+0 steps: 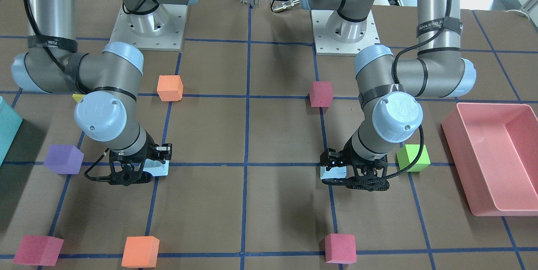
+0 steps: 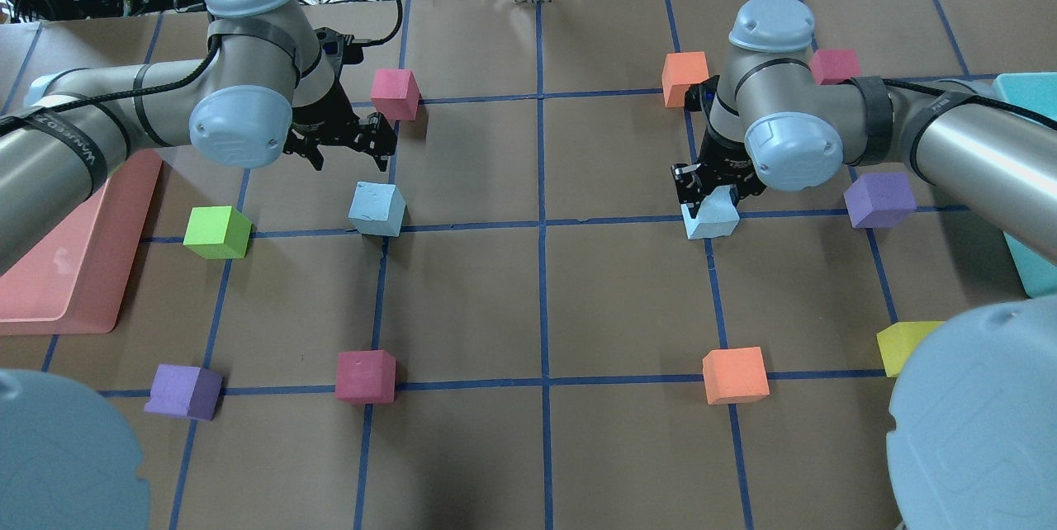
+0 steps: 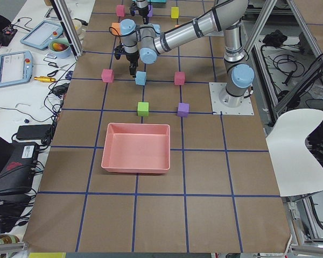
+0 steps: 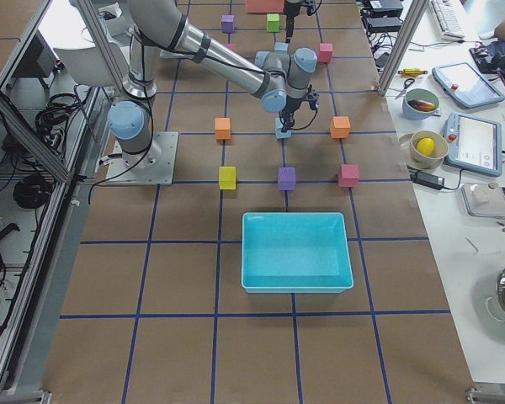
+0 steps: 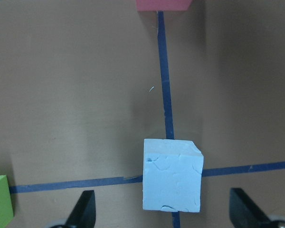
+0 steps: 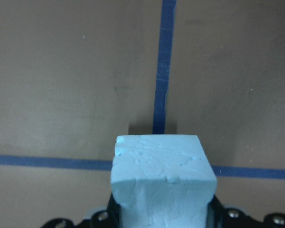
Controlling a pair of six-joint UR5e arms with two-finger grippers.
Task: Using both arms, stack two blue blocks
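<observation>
One blue block (image 2: pixel 376 209) under wide left jaws, second block (image 2: pixel 712 218) tight between right jaws.

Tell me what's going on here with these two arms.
The right gripper is shut on one blue block at a tape crossing. The left gripper hangs open above the other blue block, which sits on the table untouched. Nothing is stacked yet.

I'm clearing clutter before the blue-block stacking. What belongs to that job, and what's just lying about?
Job: left blue block, left gripper open over it; right blue block, in right gripper.
Lying about: pink bin, teal bin, green cube, yellow cube, purple cubes, orange cubes, red cubes.
</observation>
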